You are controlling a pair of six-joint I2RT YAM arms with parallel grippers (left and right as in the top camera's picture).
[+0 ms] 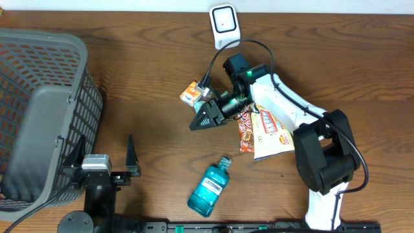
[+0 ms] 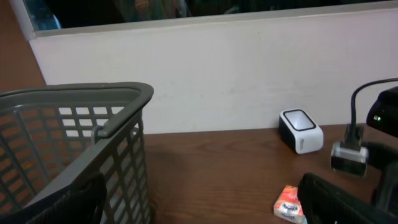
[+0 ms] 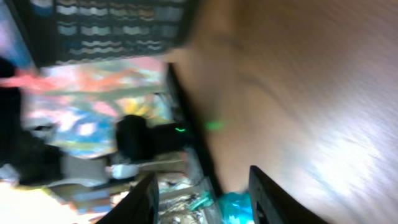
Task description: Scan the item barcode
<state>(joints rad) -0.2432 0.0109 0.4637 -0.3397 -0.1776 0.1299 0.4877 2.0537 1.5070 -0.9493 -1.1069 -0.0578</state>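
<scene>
The small orange box [image 1: 189,94] lay on the table [image 1: 155,58] just in front of the white scanner [image 1: 224,19], a little to its left. The right gripper [image 1: 199,122] hung just beyond the box, farther from the scanner. Its fingers were parted with nothing gripped between them, though its own wrist view was badly blurred. Two snack packets [image 1: 262,129] lay under that arm, in front and to the right of the scanner. A teal mouthwash bottle [image 1: 208,188] lay farther out still. Well to the left of the scanner, the left gripper [image 1: 103,147] stood with jaws spread wide and empty, beside the grey basket [image 1: 45,123].
</scene>
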